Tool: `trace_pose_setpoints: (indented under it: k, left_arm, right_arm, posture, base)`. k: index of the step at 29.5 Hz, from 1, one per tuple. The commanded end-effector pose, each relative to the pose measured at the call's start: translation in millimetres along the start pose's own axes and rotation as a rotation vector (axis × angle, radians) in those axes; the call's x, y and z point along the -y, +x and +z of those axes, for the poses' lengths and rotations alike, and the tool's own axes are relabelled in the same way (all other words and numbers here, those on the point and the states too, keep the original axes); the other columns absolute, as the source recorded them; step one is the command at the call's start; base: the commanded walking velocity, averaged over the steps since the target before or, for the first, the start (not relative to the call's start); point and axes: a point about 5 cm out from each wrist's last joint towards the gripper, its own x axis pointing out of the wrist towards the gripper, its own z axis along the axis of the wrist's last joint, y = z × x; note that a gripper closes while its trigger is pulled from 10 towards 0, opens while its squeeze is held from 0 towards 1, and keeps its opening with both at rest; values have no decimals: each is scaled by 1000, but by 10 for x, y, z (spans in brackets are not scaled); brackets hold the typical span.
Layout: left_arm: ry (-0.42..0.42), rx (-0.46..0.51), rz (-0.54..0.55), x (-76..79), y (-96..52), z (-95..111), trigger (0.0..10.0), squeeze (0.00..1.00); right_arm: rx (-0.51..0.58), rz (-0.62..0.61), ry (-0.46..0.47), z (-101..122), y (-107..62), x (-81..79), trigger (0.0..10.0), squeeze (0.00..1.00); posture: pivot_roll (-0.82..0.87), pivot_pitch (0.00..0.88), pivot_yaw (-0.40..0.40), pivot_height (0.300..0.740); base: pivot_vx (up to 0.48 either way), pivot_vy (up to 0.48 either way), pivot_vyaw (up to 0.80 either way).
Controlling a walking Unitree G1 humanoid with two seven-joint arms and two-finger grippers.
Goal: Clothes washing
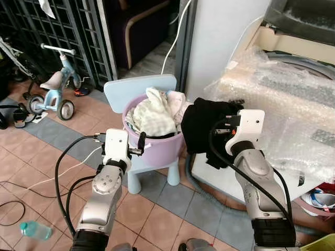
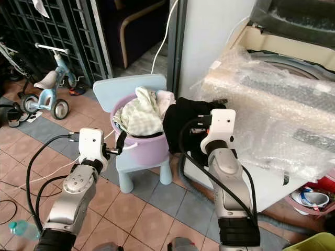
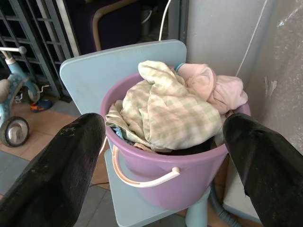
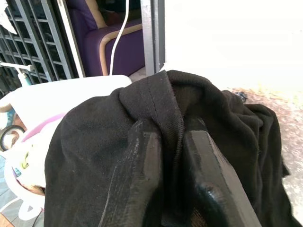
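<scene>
No writing or brand mark is showing legibly on anything here.

The right gripper (image 4: pixel 173 156) is pinching a fold of a black garment (image 1: pixel 201 128) tight between its two fingers (image 4: pixel 142 170), and the cloth is draping down over and below them. Just to the right of this gripper, a washing machine (image 1: pixel 293 99) wrapped in bubble wrap is standing, its near edge lying close beside the hanging cloth. Behind the gripper a pale wall panel (image 1: pixel 220 36) is rising, leaving little room on that side.

To the left of the black garment, but not touching it, a purple bucket (image 3: pixel 189 175) is sitting on a light blue child's chair (image 1: pixel 131 91). The bucket is holding a heap of laundry up to and above its rim: a pale green checked cloth (image 3: pixel 165 111) on top and a pink piece (image 3: pixel 213 85) beside it, toward the wall. Its cream handle (image 3: pixel 142 177) is hanging down the near wall.

The left gripper (image 3: pixel 163 156) is hovering with its fingers (image 3: pixel 61 161) spread wide, just in front of the bucket, holding nothing.

Farther left of the left gripper, tiled floor (image 1: pixel 42 151) is lying open, with a blue tricycle (image 1: pixel 55 86) by a dark metal gate (image 1: pixel 63 31) and a small plastic bottle (image 1: pixel 35 229) down near the robot.
</scene>
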Motion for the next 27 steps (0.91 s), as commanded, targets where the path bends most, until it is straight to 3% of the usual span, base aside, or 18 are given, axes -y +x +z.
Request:
trace_pose_setpoints:
  k: [1,10,27]
  left_arm:
    - [9,5,-7,-14,-3,23,10000,0]
    - [17,-5,-10,-28,1,13,10000,0]
    - [30,-13,-15,-41,5,5,10000,0]
  right_arm:
    - [45,3,-5,94,15,-26,10000,0]
    - [41,-3,-9,69,7,-29,10000,0]
    - [38,-12,-7,47,9,-33,10000,0]
  posture:
    - [-76,16,23,740]
    - [-75,18,30,740]
    - [-73,15,36,740]
  base:
    - [0,0,-800]
    - [0,0,-800]
    - [0,-378,-790]
